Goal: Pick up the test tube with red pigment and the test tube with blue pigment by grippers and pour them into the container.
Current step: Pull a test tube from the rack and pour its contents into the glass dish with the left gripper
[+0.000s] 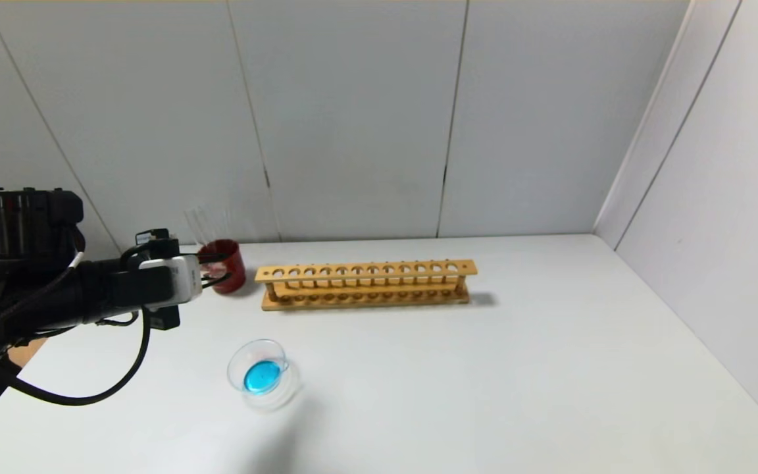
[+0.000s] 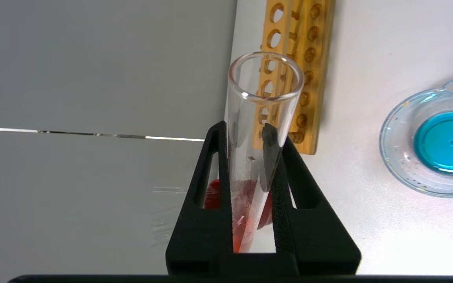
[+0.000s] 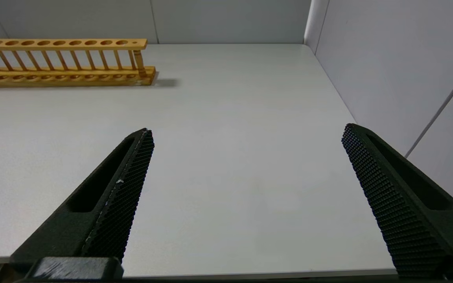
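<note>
My left gripper [image 2: 244, 129] is shut on the test tube with red pigment [image 2: 264, 90], with a short column of orange-red liquid [image 2: 242, 232] at the tube's closed end. In the head view the left gripper [image 1: 213, 271] is at the table's left, right by a dark red cup [image 1: 231, 263]. The container [image 1: 237, 368], a low clear beaker, stands nearer the front and holds teal-blue liquid; it also shows in the left wrist view [image 2: 397, 157]. The test tube with blue pigment is not in view. My right gripper [image 3: 248, 133] is open and empty over bare table.
A long wooden tube rack [image 1: 366, 284] with empty holes stands mid-table behind the container; it also shows in the right wrist view [image 3: 61, 63]. Faint colourless tubes [image 1: 204, 224] stick up from the dark red cup. Grey walls close the back and right.
</note>
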You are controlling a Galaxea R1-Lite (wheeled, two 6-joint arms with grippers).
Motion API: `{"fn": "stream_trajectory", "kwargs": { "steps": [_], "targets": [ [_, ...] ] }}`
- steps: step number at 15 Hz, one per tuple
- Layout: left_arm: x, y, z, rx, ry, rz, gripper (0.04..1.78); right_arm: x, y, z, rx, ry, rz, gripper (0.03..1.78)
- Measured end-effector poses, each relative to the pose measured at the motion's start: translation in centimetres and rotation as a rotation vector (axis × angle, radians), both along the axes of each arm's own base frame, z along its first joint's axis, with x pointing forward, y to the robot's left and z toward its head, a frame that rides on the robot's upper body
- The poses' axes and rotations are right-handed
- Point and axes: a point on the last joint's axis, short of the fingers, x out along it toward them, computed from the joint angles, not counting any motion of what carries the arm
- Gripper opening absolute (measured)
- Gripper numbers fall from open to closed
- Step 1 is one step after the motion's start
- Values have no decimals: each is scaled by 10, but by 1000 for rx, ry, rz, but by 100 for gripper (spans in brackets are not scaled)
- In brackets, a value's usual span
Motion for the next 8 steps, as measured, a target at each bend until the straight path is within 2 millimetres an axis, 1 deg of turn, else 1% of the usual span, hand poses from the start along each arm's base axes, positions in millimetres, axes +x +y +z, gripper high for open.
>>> {"fn": "stream_trajectory", "kwargs": {
  "steps": [6, 8],
  "targets": [
    [3, 0, 0, -1, -44, -8, 32, 0, 0, 0, 0, 0, 0, 175],
    [5, 2, 3, 33, -110, -20, 32, 0, 0, 0, 0, 0, 0, 175]
  ]
}}
